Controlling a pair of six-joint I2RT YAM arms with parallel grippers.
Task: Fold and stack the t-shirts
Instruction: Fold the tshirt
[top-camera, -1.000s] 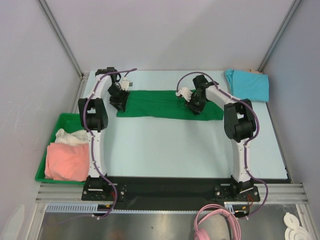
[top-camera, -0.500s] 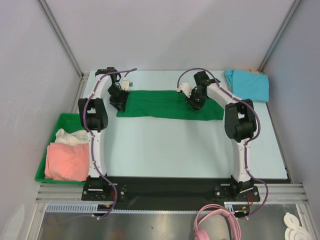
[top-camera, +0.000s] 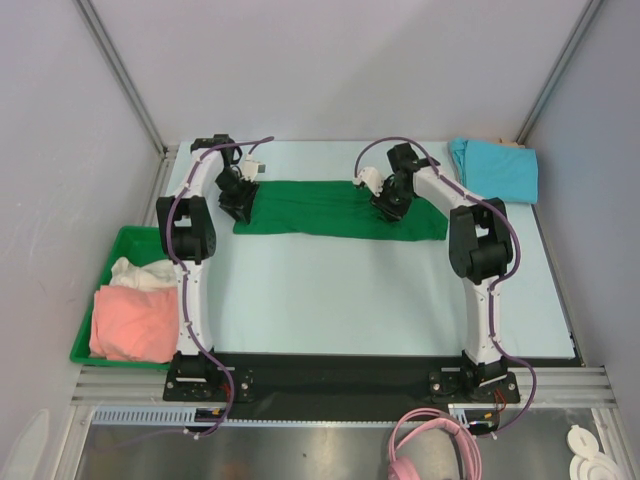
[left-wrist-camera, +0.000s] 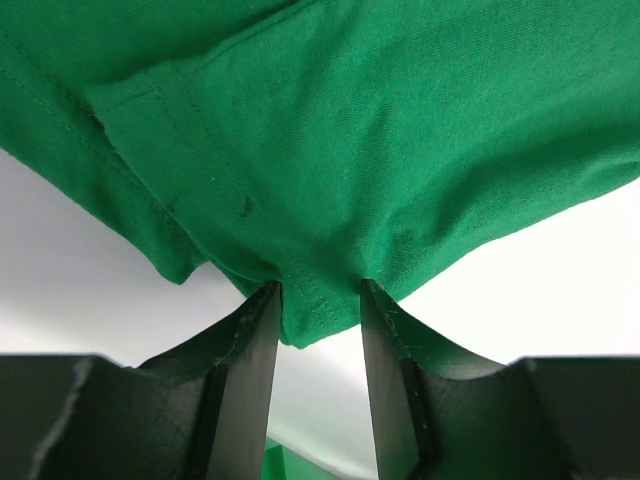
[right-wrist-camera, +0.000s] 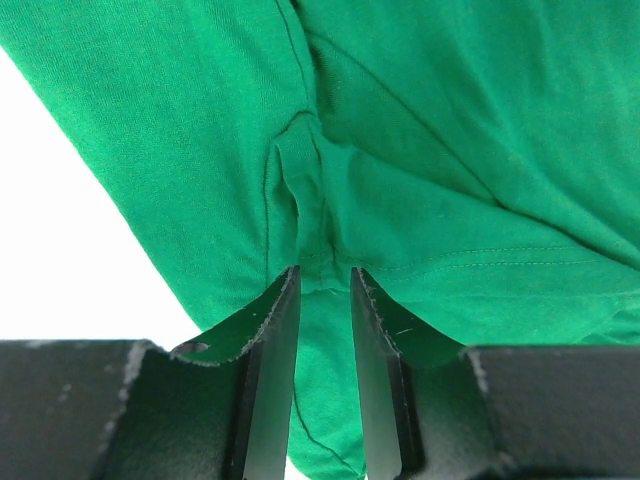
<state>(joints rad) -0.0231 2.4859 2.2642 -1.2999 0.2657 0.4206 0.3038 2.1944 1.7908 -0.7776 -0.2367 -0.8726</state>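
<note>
The left gripper (left-wrist-camera: 318, 300) has its jaws part open over a stitched hem of the green t-shirt (left-wrist-camera: 400, 130) — cloth shows in the gap between its dark fingers (left-wrist-camera: 250, 370). The right gripper (right-wrist-camera: 323, 285) is part open with a slimmer gap, with a bunched ridge of the same fabric lying at its fingertips, not yet pinched.

From above, the green t-shirt (top-camera: 320, 208) lies as a long band running left to right across the far half of the table (top-camera: 350, 300). The left gripper (top-camera: 238, 200) is at its left end. The right gripper (top-camera: 388, 205) is over its right part, short of the right end. In both wrist views the fabric lies creased under the open fingers, and the pale table shows past the shirt's edges.

A broad stretch of pale table lies between the shirt's near edge and the arm bases. A folded turquoise t-shirt (top-camera: 495, 168) sits in the far right corner, near the green shirt's right end but apart from it. Beside the table's left edge, a green bin (top-camera: 120, 238) holds a pink garment (top-camera: 132, 322) and a cream one (top-camera: 140, 272). Grey walls stand close along the far edge and both sides.
</note>
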